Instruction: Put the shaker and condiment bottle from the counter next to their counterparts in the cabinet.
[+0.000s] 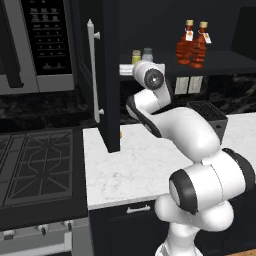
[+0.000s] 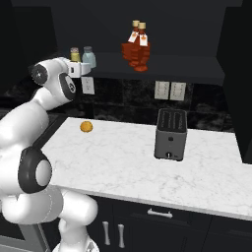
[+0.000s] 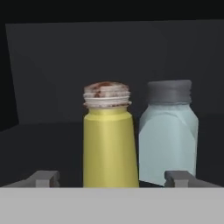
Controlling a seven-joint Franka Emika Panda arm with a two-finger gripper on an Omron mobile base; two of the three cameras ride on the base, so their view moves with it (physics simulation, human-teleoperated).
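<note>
1. The yellow shaker stands upright on the dark cabinet shelf, at the shelf's left end.
2. Just to its right stands the pale blue shaker, also upright; the two are close side by side, and I cannot tell whether they touch.
3. The gripper sits right in front of the yellow shaker with its fingers spread wide, one tip well to the left of it and the other in front of the blue one. Nothing is pinched.
4. Farther right on the same shelf two red-orange bottles with tan caps stand upright, pressed close together.
5. The cabinet door with its long pale handle hangs open on the left.
6. Below, the white marble surface carries a dark toaster on the right and a small orange round thing near the far left.
</note>
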